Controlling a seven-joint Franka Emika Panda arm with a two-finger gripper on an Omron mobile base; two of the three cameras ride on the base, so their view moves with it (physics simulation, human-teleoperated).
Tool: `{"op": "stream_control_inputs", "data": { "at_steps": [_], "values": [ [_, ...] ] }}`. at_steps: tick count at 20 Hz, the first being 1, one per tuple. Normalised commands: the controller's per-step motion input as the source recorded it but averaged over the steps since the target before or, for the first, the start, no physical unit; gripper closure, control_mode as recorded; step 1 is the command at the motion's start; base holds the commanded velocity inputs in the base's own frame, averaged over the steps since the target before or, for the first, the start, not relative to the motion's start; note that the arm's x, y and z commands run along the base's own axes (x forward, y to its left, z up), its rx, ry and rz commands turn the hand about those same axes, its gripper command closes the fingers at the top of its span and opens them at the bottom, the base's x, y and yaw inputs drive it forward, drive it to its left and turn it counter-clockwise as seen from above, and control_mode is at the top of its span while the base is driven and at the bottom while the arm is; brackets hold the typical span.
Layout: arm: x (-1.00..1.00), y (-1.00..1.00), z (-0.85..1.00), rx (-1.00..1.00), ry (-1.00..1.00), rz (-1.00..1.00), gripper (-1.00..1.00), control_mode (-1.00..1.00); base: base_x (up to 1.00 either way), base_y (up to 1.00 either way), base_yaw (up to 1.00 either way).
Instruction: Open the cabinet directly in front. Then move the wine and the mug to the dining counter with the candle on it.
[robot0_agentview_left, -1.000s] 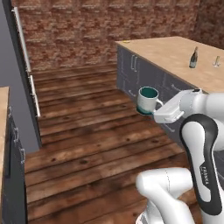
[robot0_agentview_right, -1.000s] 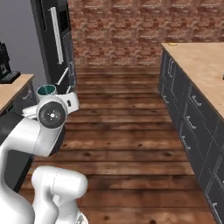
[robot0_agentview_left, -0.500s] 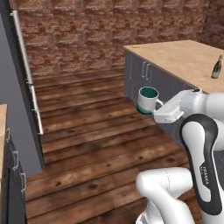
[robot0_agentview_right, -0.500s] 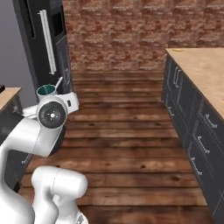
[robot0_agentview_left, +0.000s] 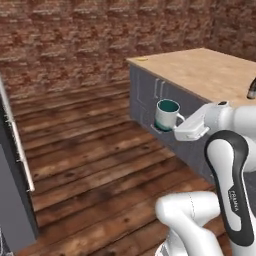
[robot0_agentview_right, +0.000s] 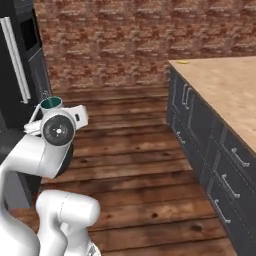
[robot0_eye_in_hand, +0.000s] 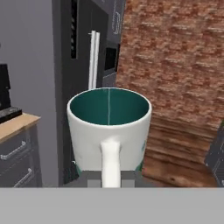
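The white mug (robot0_agentview_left: 167, 114) with its teal inside stays upright, and my gripper (robot0_agentview_left: 170, 130) is shut on its handle. It hangs over the wooden floor, just short of the grey front of the dining counter (robot0_agentview_left: 200, 75). In the hand view the mug (robot0_eye_in_hand: 109, 131) is close up, its handle turned toward the camera. From the right base the mug's teal rim (robot0_agentview_right: 51, 103) peeks above my arm, with the dining counter (robot0_agentview_right: 225, 85) to the right. The dark wine bottle (robot0_agentview_left: 252, 89) stands on the tan top, cut off by the right edge. The cabinet and the candle are out of view.
A tall black fridge (robot0_agentview_right: 17, 60) with a long silver handle stands at the left. Grey drawers (robot0_agentview_right: 220, 165) run under the counter. A small yellow item (robot0_agentview_right: 183, 62) lies at its far corner. A brick wall (robot0_agentview_left: 100, 40) closes the back; wooden floor (robot0_agentview_left: 95, 165) lies between.
The whole picture has shifted as the base moves: the dining counter has come nearer and the bottle has slid to the frame's right edge. The mug stays held in the gripper.
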Motion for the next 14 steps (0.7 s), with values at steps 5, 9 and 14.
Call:
{"op": "stream_control_inputs", "data": {
  "at_steps": [5, 9, 14],
  "values": [
    [0.00, 0.00, 0.00, 0.00, 0.00, 0.00, 1.00, 1.00, 0.63, 0.00, -0.82],
    [0.00, 0.00, 0.00, 0.00, 0.00, 0.00, 1.00, 1.00, 0.52, 0.00, -0.86],
    [0.00, 0.00, 0.00, 0.00, 0.00, 0.00, 1.00, 1.00, 0.72, 0.03, -0.79]
  ]
}}
